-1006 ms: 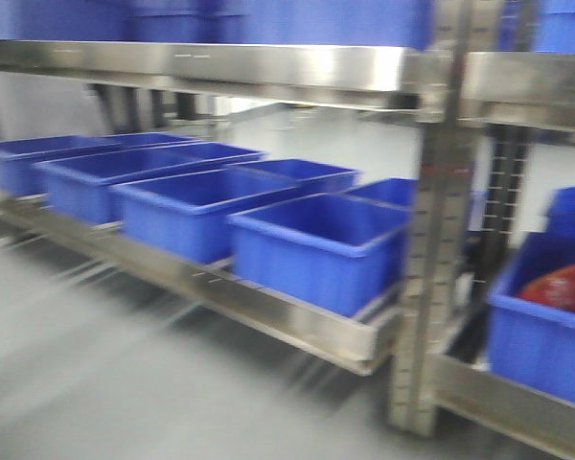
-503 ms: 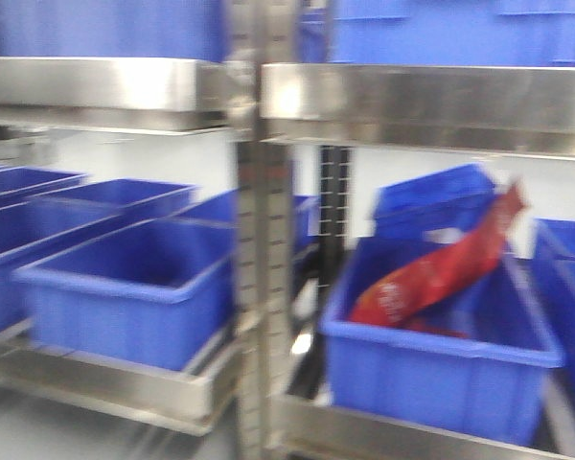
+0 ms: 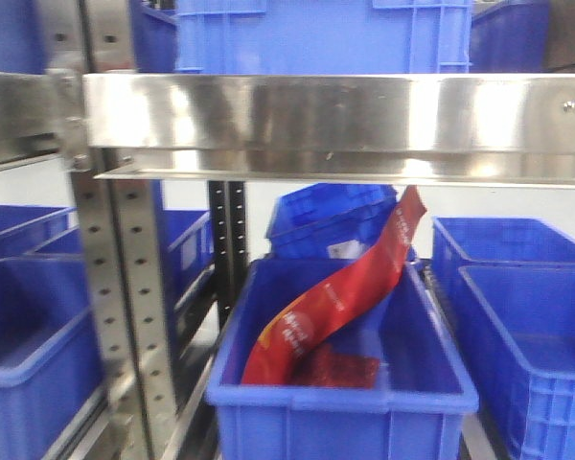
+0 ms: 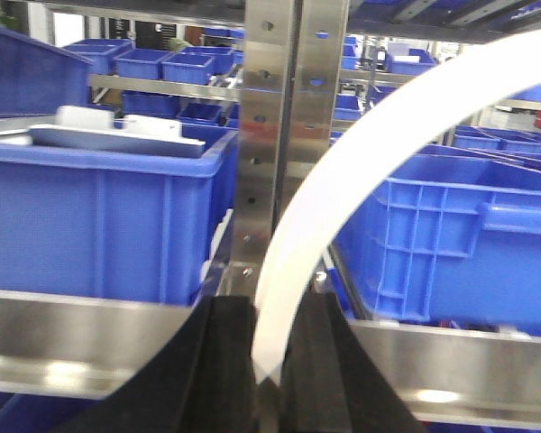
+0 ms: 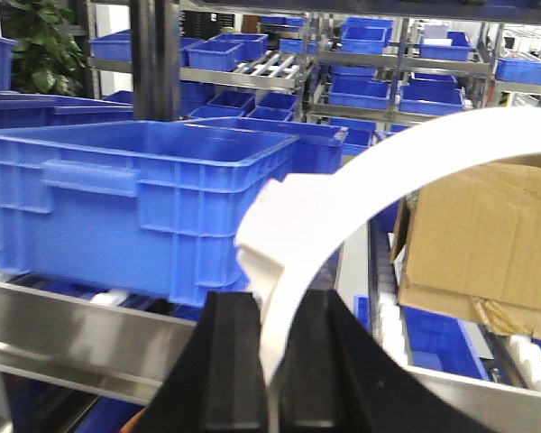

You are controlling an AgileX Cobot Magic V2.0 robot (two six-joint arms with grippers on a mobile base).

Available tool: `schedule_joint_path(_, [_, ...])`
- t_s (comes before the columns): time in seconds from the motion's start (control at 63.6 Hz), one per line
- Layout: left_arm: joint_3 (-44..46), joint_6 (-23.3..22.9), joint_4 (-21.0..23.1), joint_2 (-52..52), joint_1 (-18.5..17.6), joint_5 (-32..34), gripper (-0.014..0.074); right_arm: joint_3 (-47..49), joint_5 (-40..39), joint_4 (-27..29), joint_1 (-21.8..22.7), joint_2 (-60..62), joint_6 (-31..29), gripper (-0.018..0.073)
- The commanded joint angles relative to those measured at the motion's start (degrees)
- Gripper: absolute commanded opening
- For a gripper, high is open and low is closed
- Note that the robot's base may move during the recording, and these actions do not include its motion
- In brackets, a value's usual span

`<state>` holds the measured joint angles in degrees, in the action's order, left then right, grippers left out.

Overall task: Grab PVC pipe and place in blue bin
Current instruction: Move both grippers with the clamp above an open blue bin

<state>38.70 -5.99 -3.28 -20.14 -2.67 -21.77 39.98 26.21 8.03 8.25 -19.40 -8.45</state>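
In the left wrist view, my left gripper is shut on the lower end of a white curved PVC pipe that arcs up and to the right. My right gripper is likewise shut on a second white arched PVC pipe, whose stepped end pokes out left above the jaws. A blue bin holding a red packet sits centre on the lower shelf in the front view. Neither gripper shows in that view.
A steel upright stands straight ahead of the left gripper, with blue bins on either side. By the right gripper are an empty-looking blue bin and a cardboard box. A steel shelf beam crosses the front view.
The front view has swept right along the rack. The bin with the red packet went from the right edge to the centre, and the blur is gone.
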Motion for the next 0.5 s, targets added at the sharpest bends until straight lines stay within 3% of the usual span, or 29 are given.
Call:
schedule_joint_path(0.0, [-0.02,-0.26,0.0,0.32,-0.33,1.61,-0.0111,0.0,-1.77,-0.16,-0.16,0.25,-0.22,-0.0154])
schedule_joint_path(0.487, [-0.02,-0.26,0.0,0.32,-0.33,1.61,-0.0111,0.0,-1.77,-0.16,-0.16,0.25,-0.22,-0.0154])
